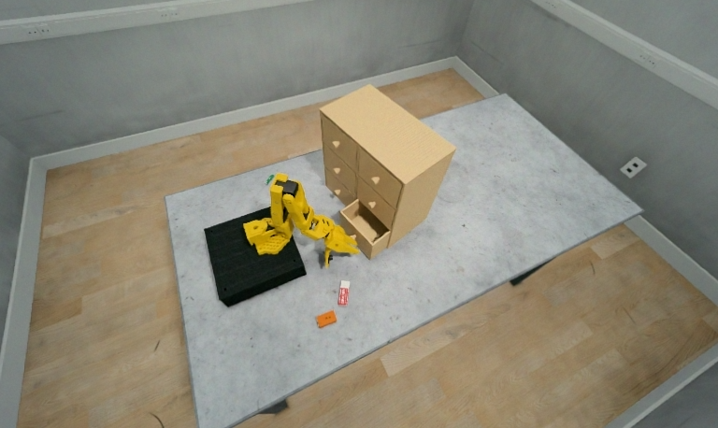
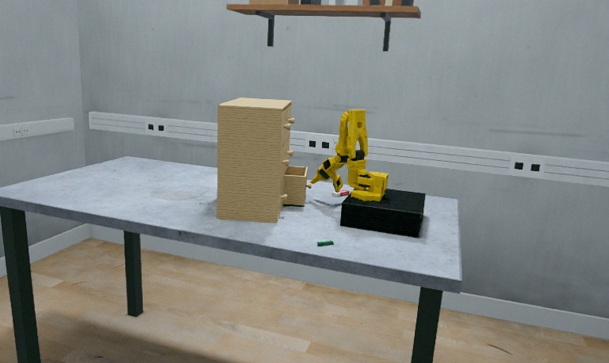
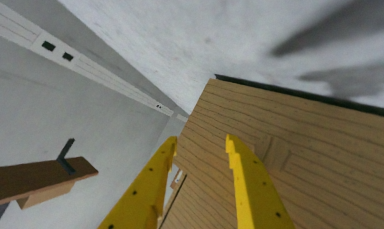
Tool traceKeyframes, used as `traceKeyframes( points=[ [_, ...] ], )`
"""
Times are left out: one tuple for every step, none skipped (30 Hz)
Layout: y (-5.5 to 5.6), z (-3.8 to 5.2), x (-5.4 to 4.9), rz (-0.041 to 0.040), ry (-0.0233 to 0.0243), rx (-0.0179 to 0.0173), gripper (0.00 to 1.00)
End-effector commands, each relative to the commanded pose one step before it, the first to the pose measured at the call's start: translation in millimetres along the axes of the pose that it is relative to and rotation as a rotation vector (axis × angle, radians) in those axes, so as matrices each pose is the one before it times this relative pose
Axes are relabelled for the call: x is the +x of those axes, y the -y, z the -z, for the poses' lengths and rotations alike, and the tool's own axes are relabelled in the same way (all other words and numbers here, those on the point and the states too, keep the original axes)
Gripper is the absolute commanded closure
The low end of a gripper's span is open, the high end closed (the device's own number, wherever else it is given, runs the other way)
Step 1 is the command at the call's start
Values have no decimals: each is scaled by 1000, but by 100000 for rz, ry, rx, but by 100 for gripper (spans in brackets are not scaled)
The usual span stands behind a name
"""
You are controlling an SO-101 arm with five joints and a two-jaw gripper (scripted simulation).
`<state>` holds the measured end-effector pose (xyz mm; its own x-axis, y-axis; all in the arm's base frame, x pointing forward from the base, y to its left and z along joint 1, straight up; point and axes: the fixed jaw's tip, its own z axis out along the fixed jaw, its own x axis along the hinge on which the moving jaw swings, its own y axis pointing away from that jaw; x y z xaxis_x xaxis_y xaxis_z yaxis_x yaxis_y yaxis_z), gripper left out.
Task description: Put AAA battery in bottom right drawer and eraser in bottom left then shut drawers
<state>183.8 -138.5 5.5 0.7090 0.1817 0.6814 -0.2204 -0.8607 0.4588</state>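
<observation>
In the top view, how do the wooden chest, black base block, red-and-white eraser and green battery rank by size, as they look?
Largest to smallest:
1. wooden chest
2. black base block
3. red-and-white eraser
4. green battery

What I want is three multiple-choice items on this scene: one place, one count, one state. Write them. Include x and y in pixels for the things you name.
1. Where is the eraser (image 1: 343, 292) (image 2: 342, 192)?
A. In a drawer
B. On the table (image 1: 476, 217) (image 2: 179, 191) (image 3: 200, 19)
C. On the chest (image 1: 392, 133) (image 2: 251, 162) (image 3: 200, 204)

2. How many drawers has the chest?
A. Four
B. Eight
C. Six

3. How is the bottom right drawer (image 1: 365, 245) (image 2: 295, 189) (image 3: 320, 134)?
A. Open
B. Shut
C. Missing

1: B, top view shows it lying there.
2: C, two columns of three fronts.
3: A, it juts out from the chest.
</observation>
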Motion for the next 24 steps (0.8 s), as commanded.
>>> traceKeyframes(
  points=[
    [-1815, -467, 3981, -2211, 1029, 1028, 79],
    [-238, 266, 429, -980, 571, 392, 79],
    [-230, 319, 425, -980, 577, 386, 79],
    [-222, 371, 425, -980, 579, 380, 79],
    [-213, 423, 418, -980, 584, 374, 79],
    [-204, 475, 415, -980, 587, 368, 79],
    [-194, 528, 406, -979, 592, 362, 79],
    [-184, 579, 400, -979, 594, 356, 79],
    [-172, 631, 387, -979, 599, 350, 79],
    [-160, 682, 377, -979, 601, 344, 79],
    [-148, 734, 361, -978, 606, 338, 79],
    [-136, 784, 349, -978, 608, 332, 79],
    [-122, 834, 329, -978, 613, 326, 79],
    [-109, 884, 314, -978, 615, 319, 79],
    [-95, 933, 291, -978, 619, 313, 79],
    [-82, 982, 272, -978, 621, 306, 79],
    [0, 0, 0, 0, 0, 0, 79],
    [0, 0, 0, 0, 0, 0, 79],
    [-67, 1030, 246, -977, 626, 300, 79],
    [-53, 1077, 223, -977, 627, 294, 79],
    [-39, 1123, 194, -977, 632, 287, 79],
    [-25, 1169, 168, -977, 633, 281, 79],
    [-11, 1214, 136, -977, 637, 275, 79],
    [3, 1258, 107, -977, 639, 268, 79]
  ],
)
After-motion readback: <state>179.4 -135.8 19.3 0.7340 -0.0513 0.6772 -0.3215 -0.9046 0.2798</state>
